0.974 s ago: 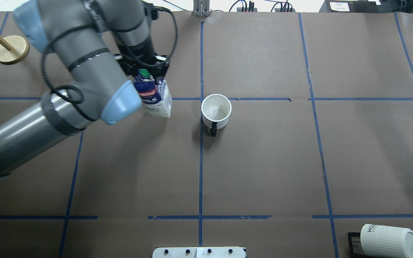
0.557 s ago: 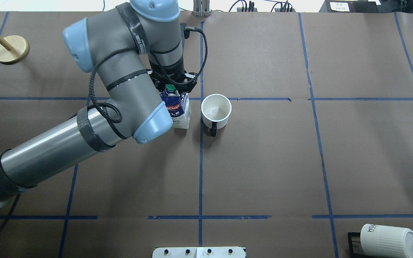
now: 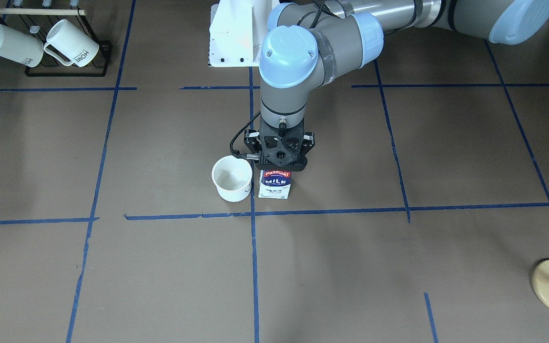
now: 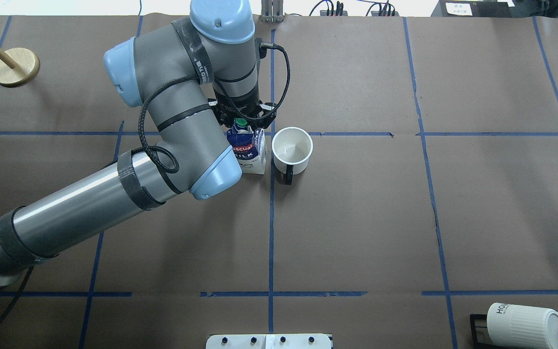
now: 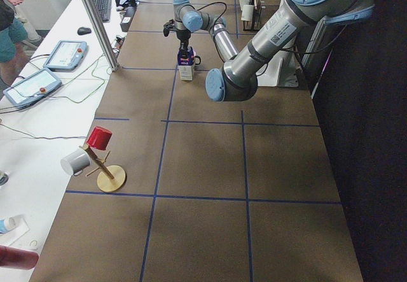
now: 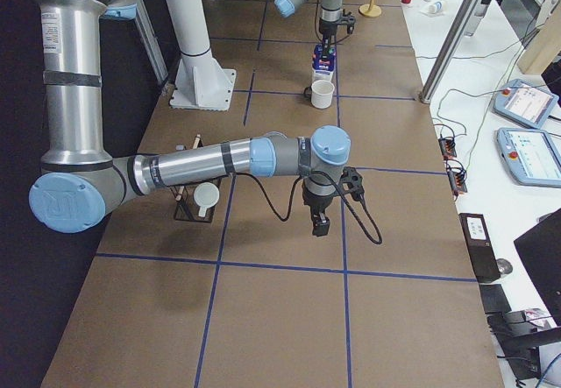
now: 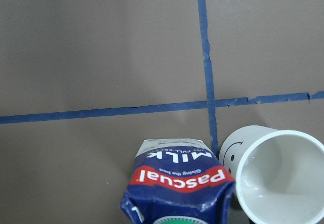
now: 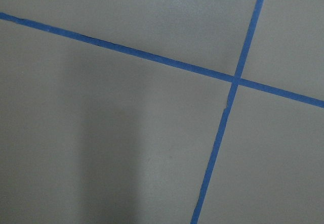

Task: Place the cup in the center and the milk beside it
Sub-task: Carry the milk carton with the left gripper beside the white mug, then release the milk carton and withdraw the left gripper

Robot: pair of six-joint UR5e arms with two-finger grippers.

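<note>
The white cup [image 4: 292, 150] with a black handle stands upright just right of the center tape crossing [image 4: 272, 134]; its smiley face shows in the left wrist view [image 7: 234, 148]. The dark-blue and white milk carton [image 4: 247, 152] with a green cap is upright right beside the cup, on its left in the overhead view. My left gripper [image 4: 244, 118] is shut on the carton's top from above [image 3: 281, 157]. My right gripper [image 6: 316, 224] shows only in the exterior right view, low over bare surface far from both; I cannot tell whether it is open or shut.
A black rack with two ribbed "HOME" mugs [image 3: 41, 43] sits at the near right corner of the table [image 4: 526, 325]. A wooden stand [image 4: 15, 68] is at the far left. The white robot base plate [image 3: 234, 33] is at the robot's edge.
My left arm has carried the milk carton to the right, from well left of the cup to right beside it. The cup has not moved.
</note>
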